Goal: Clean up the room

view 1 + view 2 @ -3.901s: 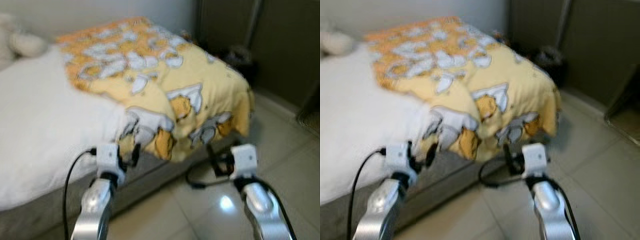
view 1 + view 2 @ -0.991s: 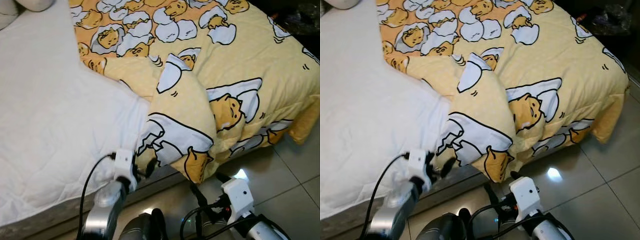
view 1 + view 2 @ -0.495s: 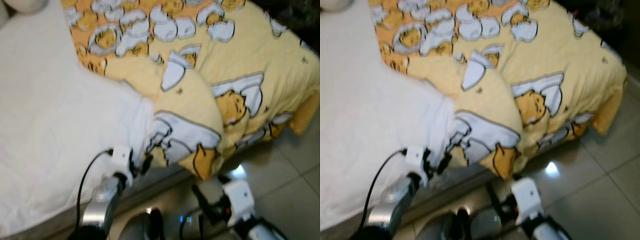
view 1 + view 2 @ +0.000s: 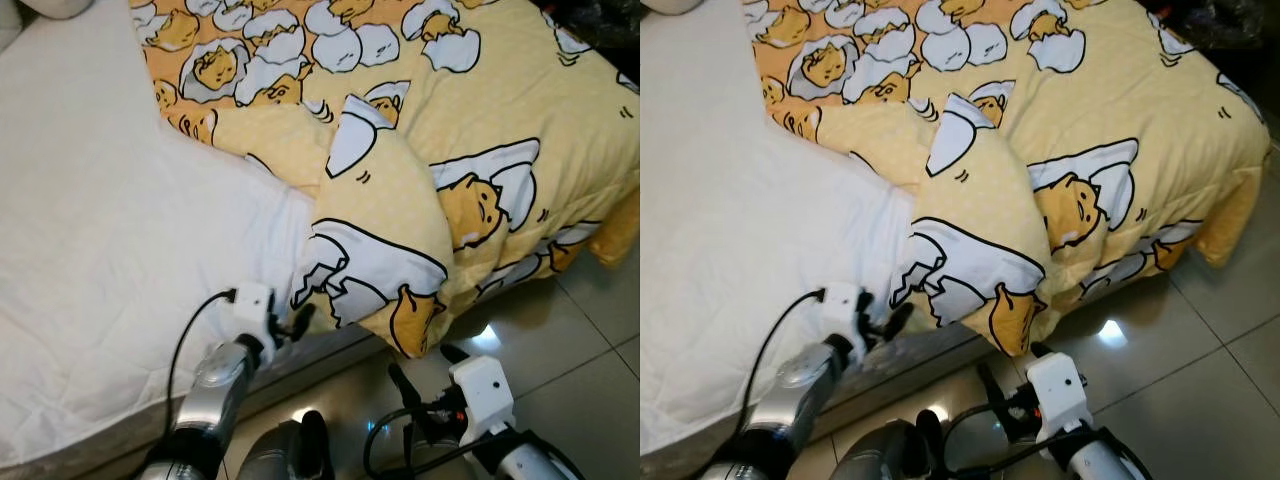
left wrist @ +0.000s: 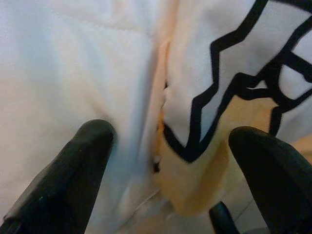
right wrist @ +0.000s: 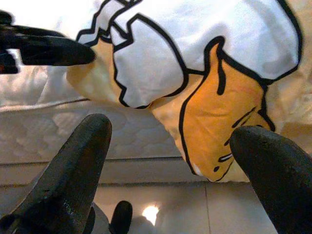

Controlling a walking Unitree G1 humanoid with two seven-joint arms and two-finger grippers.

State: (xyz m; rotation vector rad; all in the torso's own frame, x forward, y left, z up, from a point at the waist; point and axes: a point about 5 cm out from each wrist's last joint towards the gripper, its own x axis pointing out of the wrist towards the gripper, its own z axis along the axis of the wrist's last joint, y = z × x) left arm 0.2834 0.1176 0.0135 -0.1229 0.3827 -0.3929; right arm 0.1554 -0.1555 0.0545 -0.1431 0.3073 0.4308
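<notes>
1. A bed with a white mattress cover (image 4: 100,220) has a yellow cartoon-print blanket (image 4: 480,120) bunched toward its foot. One folded corner of the blanket (image 4: 385,270) droops over the bed's side edge toward the tiled floor (image 4: 590,350).

2. The left gripper (image 4: 292,322) is at the bed edge with its fingers (image 5: 73,170) spread apart, gripping nothing. The hanging corner lies straight ahead of them. In the left wrist view its edge sits in the gap, with one finger over the white cover and the other (image 5: 273,170) over the printed cloth.

3. The right gripper (image 4: 420,375) is out past the bed's side edge, fingers (image 6: 68,165) also spread apart and empty. The drooping tip of the corner (image 6: 214,117) hangs just beyond them, apart from both.

4. The fold's long axis runs from the fingers up and away across the bed, toward the flat part of the blanket.

5. My judgement: the left fingers are nearer and already straddle the cloth edge, so closing them there looks like the natural way to take the corner and pull the blanket straight. The right fingers would have to move forward to reach the tip.
</notes>
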